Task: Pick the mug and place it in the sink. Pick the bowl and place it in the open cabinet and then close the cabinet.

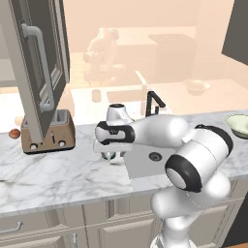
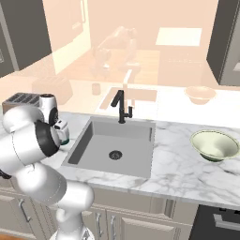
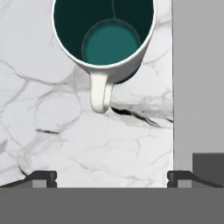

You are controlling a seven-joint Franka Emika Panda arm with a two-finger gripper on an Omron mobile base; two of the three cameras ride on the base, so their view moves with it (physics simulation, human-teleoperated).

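Marble counter (image 3: pixel 87 144) still bears the mug (image 3: pixel 105 39) – gripper (image 3: pixel 111 177) wide, empty above it – bowl (image 2: pixel 214 145) unmoved, cabinet (image 1: pixel 41 72) open

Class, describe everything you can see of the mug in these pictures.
The mug stands upright on the white marble counter, just left of the sink. Seen from above in the hand view, it has a white rim, a dark teal inside, and a pale curved handle pointing towards the camera. It looks glazed and appears empty. The open gripper hovers above it, not touching. Only the counter touches it.
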